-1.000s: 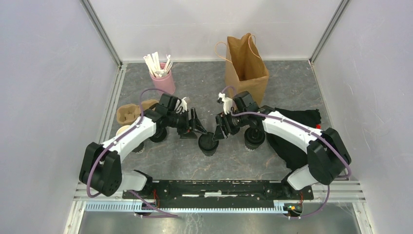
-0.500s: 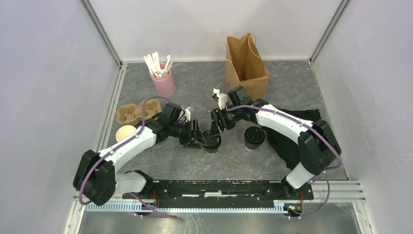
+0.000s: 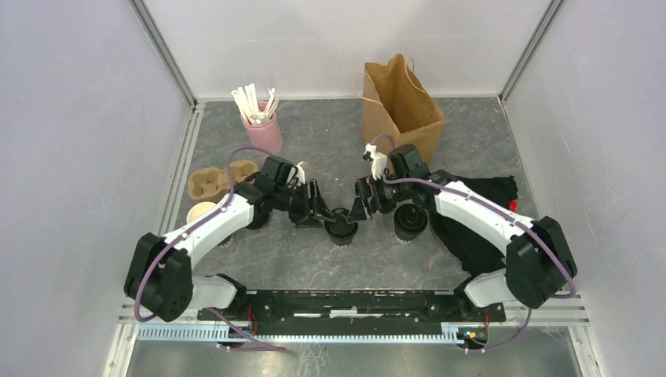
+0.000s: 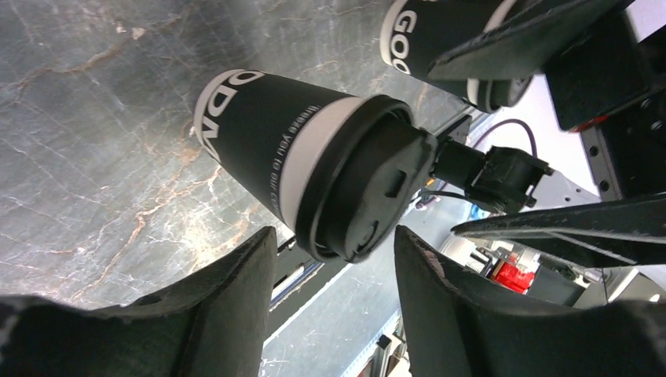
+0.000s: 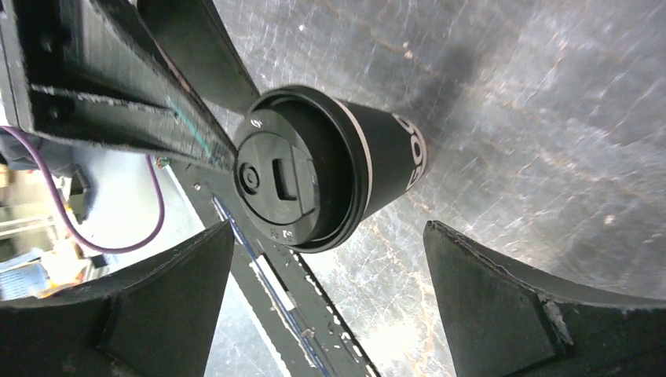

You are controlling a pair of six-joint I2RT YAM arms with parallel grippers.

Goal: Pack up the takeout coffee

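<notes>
A takeout coffee cup (image 3: 342, 228), dark with a black lid, stands in the middle of the table between my two grippers. My left gripper (image 3: 322, 214) is open just to its left. In the left wrist view the lidded cup (image 4: 338, 184) sits just beyond the left gripper (image 4: 334, 239), with gaps on both sides. My right gripper (image 3: 360, 208) is open wide on the cup's right. The right wrist view shows the same cup (image 5: 330, 169) ahead of the right gripper (image 5: 328, 232), untouched. A second lidded cup (image 3: 410, 222) stands beneath the right arm.
A brown paper bag (image 3: 400, 110) stands open at the back. A pink cup of white sticks (image 3: 263, 129) is at the back left. A cardboard cup carrier (image 3: 210, 182) and an uncapped pale cup (image 3: 201, 212) lie left. Black cloth (image 3: 483, 216) lies right.
Both grippers stayed near the middle cup on either side. The right gripper then opened wide. The cup stayed put.
</notes>
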